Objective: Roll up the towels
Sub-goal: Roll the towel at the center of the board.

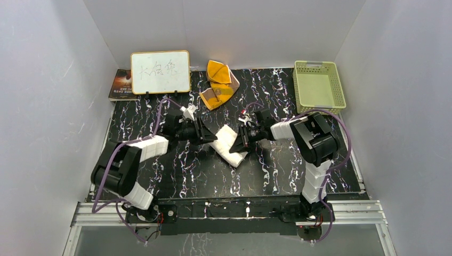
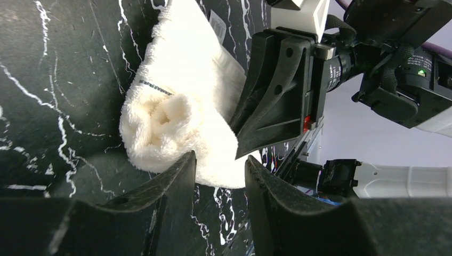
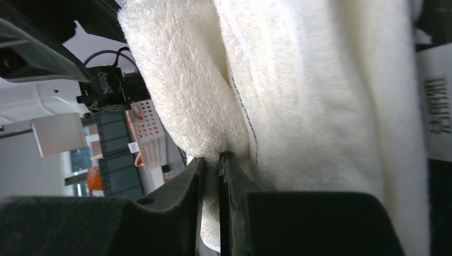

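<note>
The cream-white towel (image 1: 229,145) lies as a thick rolled bundle mid-table, between both grippers. In the left wrist view its rolled end (image 2: 170,117) faces me. My left gripper (image 2: 219,160) is open, its tips at the roll's near edge with bare table showing between the fingers. My right gripper (image 3: 211,157) is shut on a fold of this cream towel (image 3: 309,96) from the opposite side (image 1: 241,140). The left gripper (image 1: 205,134) sits against the roll's left end. The orange-yellow towel (image 1: 218,84) lies crumpled at the back.
A white board with writing (image 1: 160,72) stands at the back left, with a book (image 1: 120,85) behind its left side. A pale green basket (image 1: 318,85) sits at the back right. White walls close in the black marbled table (image 1: 213,176).
</note>
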{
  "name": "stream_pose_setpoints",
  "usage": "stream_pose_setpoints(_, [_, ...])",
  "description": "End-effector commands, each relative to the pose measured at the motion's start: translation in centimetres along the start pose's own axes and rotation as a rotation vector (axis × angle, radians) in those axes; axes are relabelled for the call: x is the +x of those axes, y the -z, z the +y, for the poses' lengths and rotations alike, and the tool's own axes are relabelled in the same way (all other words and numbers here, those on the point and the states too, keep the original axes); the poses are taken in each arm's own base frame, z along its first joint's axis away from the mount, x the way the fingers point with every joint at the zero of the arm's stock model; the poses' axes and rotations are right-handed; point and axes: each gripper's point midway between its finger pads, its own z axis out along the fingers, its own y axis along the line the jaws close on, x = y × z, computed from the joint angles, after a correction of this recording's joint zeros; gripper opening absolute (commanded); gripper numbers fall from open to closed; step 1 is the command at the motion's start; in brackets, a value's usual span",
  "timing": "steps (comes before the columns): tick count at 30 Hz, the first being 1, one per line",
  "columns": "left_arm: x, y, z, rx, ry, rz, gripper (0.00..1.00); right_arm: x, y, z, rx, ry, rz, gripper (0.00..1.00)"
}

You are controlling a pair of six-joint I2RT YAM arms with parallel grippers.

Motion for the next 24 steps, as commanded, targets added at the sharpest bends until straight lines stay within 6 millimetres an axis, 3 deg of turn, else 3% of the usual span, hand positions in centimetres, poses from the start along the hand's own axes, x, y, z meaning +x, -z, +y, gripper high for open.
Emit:
stream_pose_setpoints(1, [-0.6,-2.0,-2.0,0.103,-0.011,0.009,0.38,0.7,-0.1,-1.1,-0.03,-0.098,0.013,0.11])
stream_pose_setpoints(4, [0.1,-3.6,-0.8,0.097,0.008,0.04,0.37,0.8,-0.2,-1.8,-0.012,-0.119,0.011,0.11])
stream_pose_setpoints(8, [1.2,-5.1,1.8,0.058,0.038,0.066,0.36,-0.2,0.3,-1.2,0.019,-0.071,-0.013,0.16])
stream_pose_setpoints(11, [1.1,-5.8,2.4,0.058,0.055,0.07,0.35,-1.9,1.4,-1.1,0.164,0.05,-0.048,0.3])
stream_pose_setpoints(14, [0.9,-6.2,2.7,0.044,0.052,0.077,0.35,-4.6,3.6,-0.1,0.352,0.221,-0.148,0.36])
stream_pose_setpoints(17, [1.1,-6.2,3.3,0.012,0.036,0.096,0.35,-7.2,6.4,2.6,0.51,0.423,-0.306,0.4])
stream_pose_setpoints(19, [1.3,-6.1,3.7,-0.009,0.03,0.108,0.35,-8.0,7.9,5.7,0.58,0.572,-0.411,0.43])
stream_pose_setpoints(21, [1.5,-6.0,4.1,-0.027,0.027,0.115,0.35,-7.6,7.8,7.9,0.629,0.69,-0.45,0.46])
stream_pose_setpoints(24, [1.9,-5.9,4.4,-0.041,0.029,0.123,0.35,-6.0,5.8,9.7,0.659,0.8,-0.403,0.47])
